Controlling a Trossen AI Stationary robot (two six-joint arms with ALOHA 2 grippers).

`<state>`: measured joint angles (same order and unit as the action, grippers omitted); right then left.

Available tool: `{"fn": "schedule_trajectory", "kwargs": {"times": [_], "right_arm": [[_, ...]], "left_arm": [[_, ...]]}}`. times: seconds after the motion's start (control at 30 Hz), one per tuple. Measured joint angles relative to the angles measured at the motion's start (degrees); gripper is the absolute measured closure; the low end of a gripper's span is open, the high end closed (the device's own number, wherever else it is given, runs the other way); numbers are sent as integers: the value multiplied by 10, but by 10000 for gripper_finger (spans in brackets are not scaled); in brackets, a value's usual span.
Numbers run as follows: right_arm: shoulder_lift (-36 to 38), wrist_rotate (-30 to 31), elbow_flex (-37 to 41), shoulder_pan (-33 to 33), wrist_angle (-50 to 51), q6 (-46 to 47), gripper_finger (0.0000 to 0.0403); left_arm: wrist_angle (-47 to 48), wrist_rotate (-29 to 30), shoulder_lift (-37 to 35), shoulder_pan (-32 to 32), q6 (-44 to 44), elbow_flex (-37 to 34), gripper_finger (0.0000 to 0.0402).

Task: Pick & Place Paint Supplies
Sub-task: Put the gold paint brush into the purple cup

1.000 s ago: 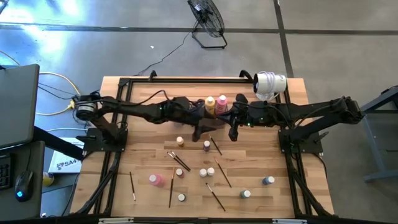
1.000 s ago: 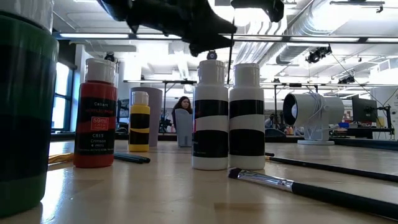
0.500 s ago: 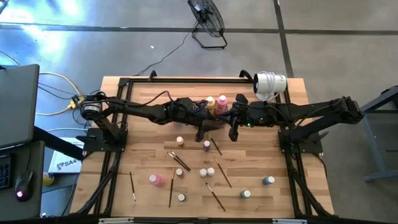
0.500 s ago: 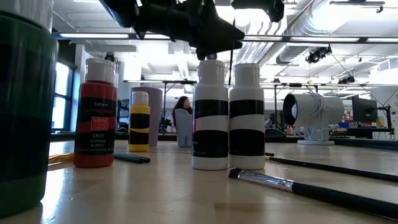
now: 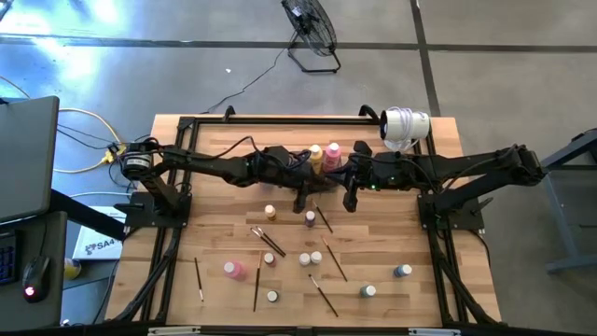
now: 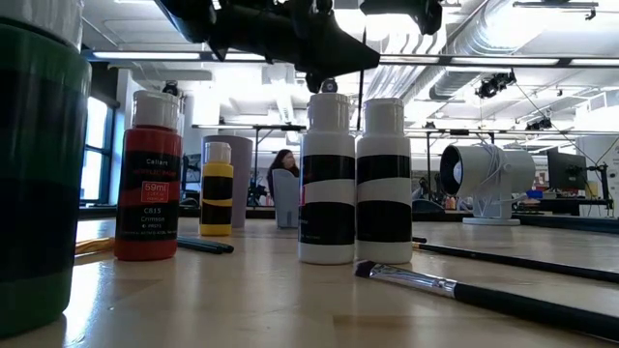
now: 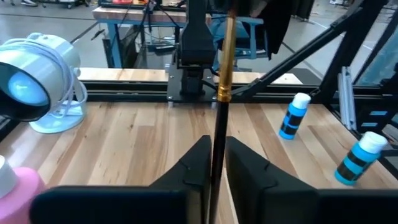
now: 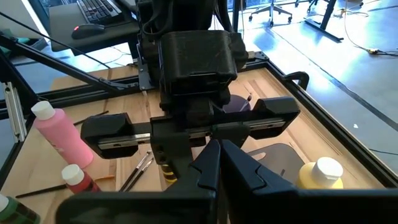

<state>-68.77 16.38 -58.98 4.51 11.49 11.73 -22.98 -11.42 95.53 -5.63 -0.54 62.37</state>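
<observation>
The right pincer (image 8: 217, 163) has its two dark fingers pressed together, facing the left pincer (image 8: 198, 127) just beyond. On the wooden desk (image 8: 273, 99) stand a pink white-capped paint bottle (image 8: 62, 134) and a yellow white-capped bottle (image 8: 318, 174); thin dark-handled paintbrushes (image 8: 138, 168) lie nearby.

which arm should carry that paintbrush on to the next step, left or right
Left, probably. In the left wrist view, the left end effector has its fingers closed around the paintbrush. The right end effector is shut.
</observation>
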Motion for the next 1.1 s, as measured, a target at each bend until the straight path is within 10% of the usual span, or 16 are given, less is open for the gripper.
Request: {"fn": "schedule_trajectory", "kwargs": {"times": [1.1], "right_arm": [[69,-65,0,0,56,61,377]], "left_arm": [[69,-17,-30,-19,41,-1,398]]}}
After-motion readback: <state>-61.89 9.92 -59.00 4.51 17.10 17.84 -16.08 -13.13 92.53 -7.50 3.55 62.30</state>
